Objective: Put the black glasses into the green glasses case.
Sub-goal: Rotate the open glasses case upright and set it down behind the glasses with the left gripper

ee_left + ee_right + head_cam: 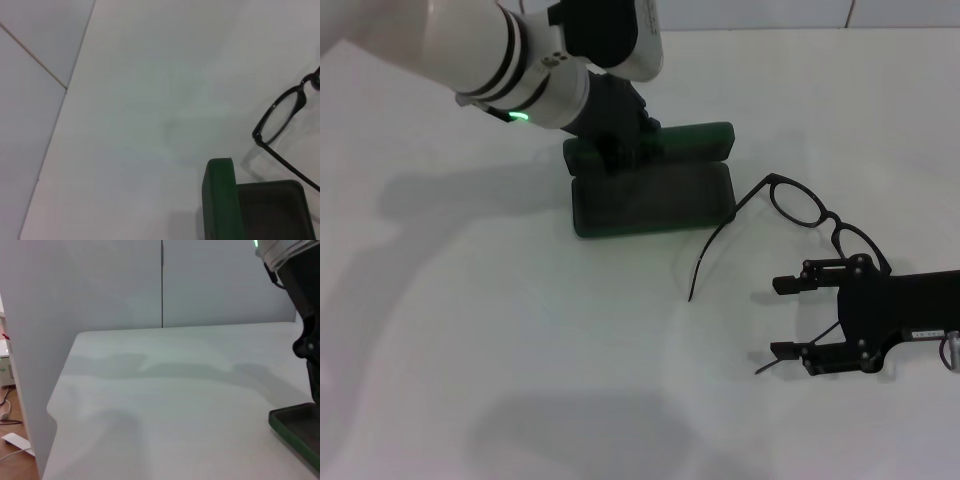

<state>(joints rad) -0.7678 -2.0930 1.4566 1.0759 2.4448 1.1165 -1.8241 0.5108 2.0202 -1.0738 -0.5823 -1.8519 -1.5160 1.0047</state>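
Green glasses case (655,190) open; left hand (615,150) grip unclear; right hand (788,318) wide.

A bare test or lab setting is suggested: a plain white desk (165,390) is enclosed by smooth grey partition panels (100,285) joined at a seam, and loose cables (7,402) are seen on a wooden floor (20,460) beside it.

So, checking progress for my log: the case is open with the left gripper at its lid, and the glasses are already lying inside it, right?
Not quite. The head view shows the glasses on the table beside the open case, not inside it. The left gripper is at the lid, as you say.
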